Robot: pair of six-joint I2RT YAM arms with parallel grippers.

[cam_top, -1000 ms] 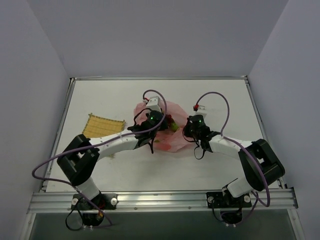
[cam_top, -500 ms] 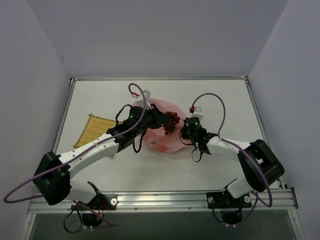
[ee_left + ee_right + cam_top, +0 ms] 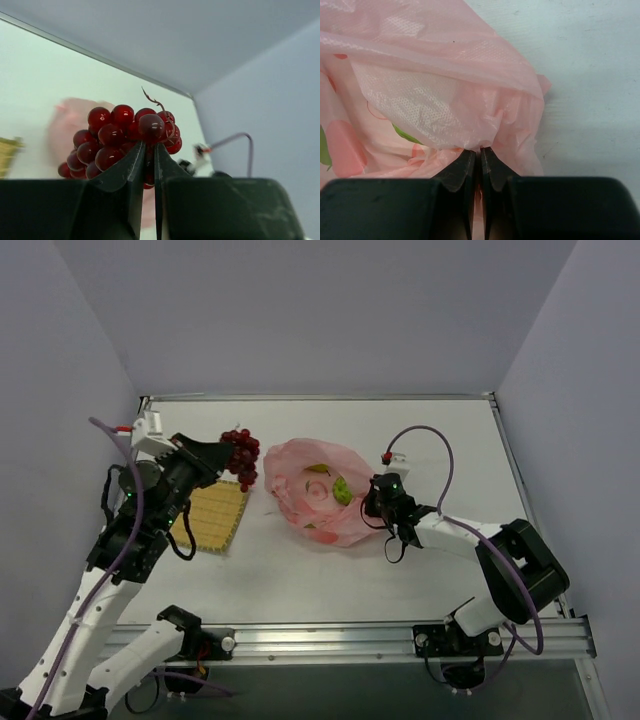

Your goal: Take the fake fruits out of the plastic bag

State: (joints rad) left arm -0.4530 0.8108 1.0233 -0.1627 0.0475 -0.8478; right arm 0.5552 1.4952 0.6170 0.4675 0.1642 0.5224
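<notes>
My left gripper (image 3: 218, 455) is shut on a dark red grape bunch (image 3: 241, 455) and holds it in the air over the far end of the yellow mat, left of the bag. In the left wrist view the grapes (image 3: 120, 137) sit right at the closed fingertips (image 3: 148, 150). The pink plastic bag (image 3: 320, 490) lies mid-table with its mouth open; a yellow-green fruit (image 3: 342, 491) and a green piece (image 3: 318, 469) show inside. My right gripper (image 3: 372, 502) is shut on the bag's right edge (image 3: 485, 130), fingers (image 3: 465, 167) pinching the film.
A yellow woven mat (image 3: 212, 517) lies on the white table (image 3: 440, 440) left of the bag, under my left arm. Raised rims run along the table's left, far and right sides. A purple cable loops above my right arm.
My left arm has pulled the grape bunch out of the bag, swung left and lifted it over the mat. The bag's mouth now lies open. The right gripper stays on the bag's edge.
</notes>
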